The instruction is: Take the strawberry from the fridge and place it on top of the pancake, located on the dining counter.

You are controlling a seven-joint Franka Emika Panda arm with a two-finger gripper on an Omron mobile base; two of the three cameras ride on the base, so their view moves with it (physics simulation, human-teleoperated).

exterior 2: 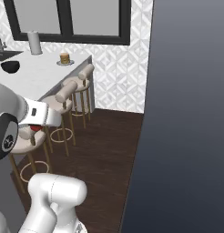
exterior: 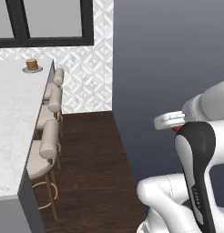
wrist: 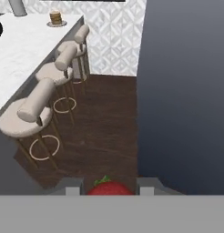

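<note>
The gripper (wrist: 109,187) is clamped on the strawberry (wrist: 109,188), which sits red between the two finger tips at 6 o'clock in the hand view, with a bit of green leaf on top. In the left base view the strawberry (exterior: 177,129) peeks out red under the white hand at about 3 o'clock. In the right base view the strawberry (exterior 2: 36,129) shows at 9 o'clock, just under the hand. The pancake (exterior: 32,65) stands on its little grey plate (exterior: 32,70) at the far end of the dining counter (exterior: 13,123), up at 11 o'clock in the left base view, well apart from the gripper. Beige stools (exterior: 44,152) stand in a row along the counter's edge. A dark blue bowl (exterior 2: 10,67) sits on the counter too. A tall dark grey wall (exterior 2: 191,113) fills the right side.
</note>
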